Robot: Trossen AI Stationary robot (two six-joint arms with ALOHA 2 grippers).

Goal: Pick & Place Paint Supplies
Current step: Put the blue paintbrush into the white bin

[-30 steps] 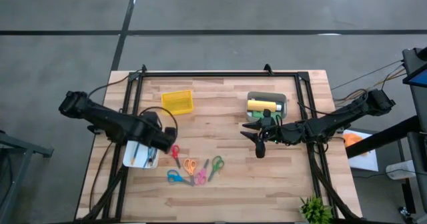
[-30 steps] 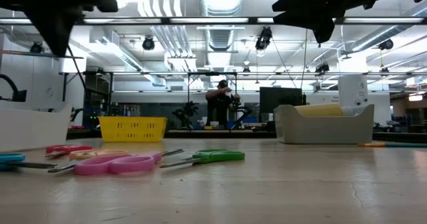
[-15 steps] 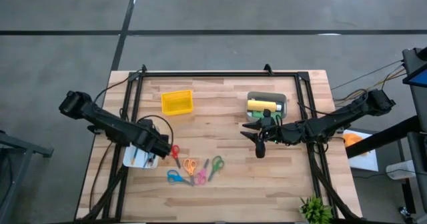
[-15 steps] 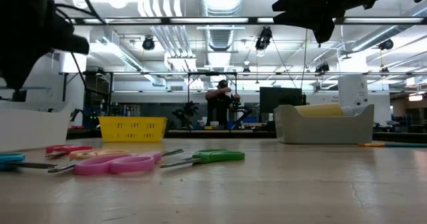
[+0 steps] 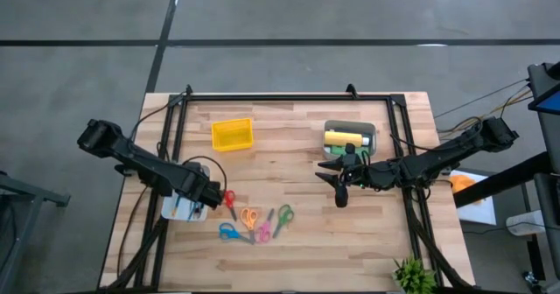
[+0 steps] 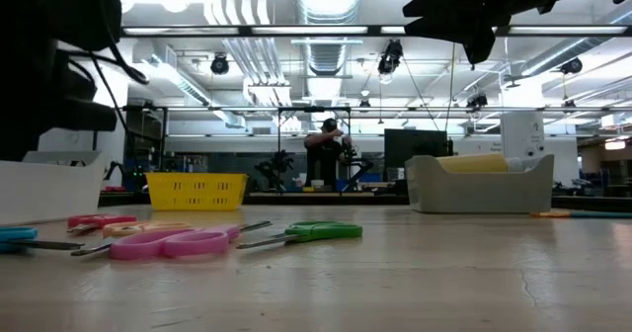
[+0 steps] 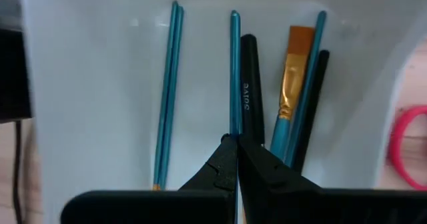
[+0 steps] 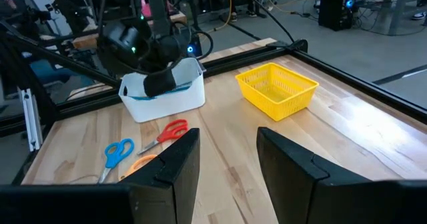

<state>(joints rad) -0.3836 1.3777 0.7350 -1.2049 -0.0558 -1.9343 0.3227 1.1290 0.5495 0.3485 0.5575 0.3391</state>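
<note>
the left gripper (image 7: 235,159) is down in the white bin (image 5: 172,208) at the table's 8 o'clock, shut and empty over a teal brush (image 7: 235,71) among the other brushes; the pick is still to come. next it likely must open, grip a brush, lift straight up and carry toward the grey tray (image 5: 370,129) at 2 o'clock; the right gripper (image 8: 227,159) hovers mid-table, half open and empty.

Left gripper (image 7: 235,144) has dropped into the white bin (image 5: 175,212) — over brushes (image 7: 293,84).

**Table layout**

On the table's (image 5: 297,250) left side a tray (image 5: 181,208) holds brushes (image 7: 233,71) lying side by side. Scissors (image 5: 254,221) lie in a loose row just right of it. A mesh basket (image 5: 233,134) sits behind them. On the right side, a bin (image 5: 350,136) holds a paint bottle (image 5: 341,138).
</note>
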